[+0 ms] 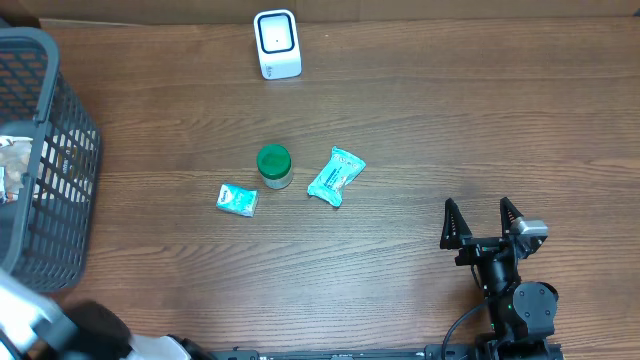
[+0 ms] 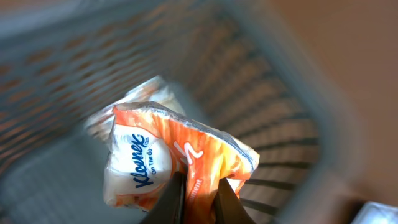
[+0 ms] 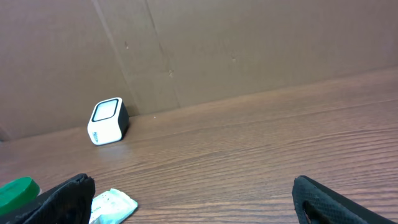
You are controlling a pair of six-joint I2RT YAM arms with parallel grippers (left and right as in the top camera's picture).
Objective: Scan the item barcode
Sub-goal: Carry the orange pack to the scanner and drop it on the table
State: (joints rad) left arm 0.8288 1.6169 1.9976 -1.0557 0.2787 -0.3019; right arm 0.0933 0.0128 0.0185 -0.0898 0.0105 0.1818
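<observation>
The left tool [image 2: 199, 183] is pressing its fingers together on the lower edge of the pack [image 2: 155, 155], an orange tissue pack that is held in the air above the basket [image 2: 292, 149]. The right tool [image 1: 478, 207] is standing with its fingers wide apart, holding nothing, over the worktop [image 1: 400, 280] and well apart from the scanner [image 1: 277, 44]. I am judging the task as only beginning: the pack is gripped and lifted out, but carrying it to the scanner and the scan itself are not yet done.
</observation>
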